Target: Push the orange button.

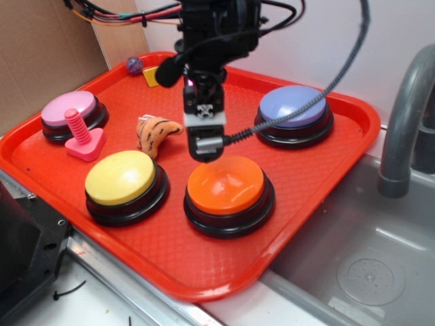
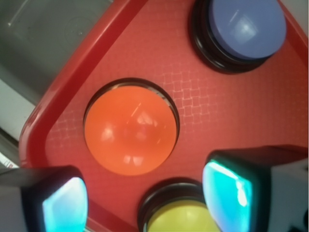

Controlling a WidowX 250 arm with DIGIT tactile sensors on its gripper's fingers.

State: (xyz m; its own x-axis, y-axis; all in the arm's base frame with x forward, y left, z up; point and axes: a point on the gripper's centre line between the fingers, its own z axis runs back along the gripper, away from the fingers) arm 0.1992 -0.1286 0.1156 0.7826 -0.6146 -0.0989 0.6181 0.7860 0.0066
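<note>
The end effector [image 1: 205, 155] hung just above the orange button [image 1: 226, 185] — fingers [image 2: 227, 191] spread, gripping nothing; the glossy dome on its black round base sat on the red textured tray [image 1: 326, 183].

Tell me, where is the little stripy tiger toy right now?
In the exterior view, the striped plush toy lies on the red tray, just behind the yellow button and right of the pink bolt toy. The gripper hangs to its right.

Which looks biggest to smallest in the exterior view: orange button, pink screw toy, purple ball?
1. orange button
2. pink screw toy
3. purple ball, though it sits farthest from the camera, which shrinks it somewhat.
</note>
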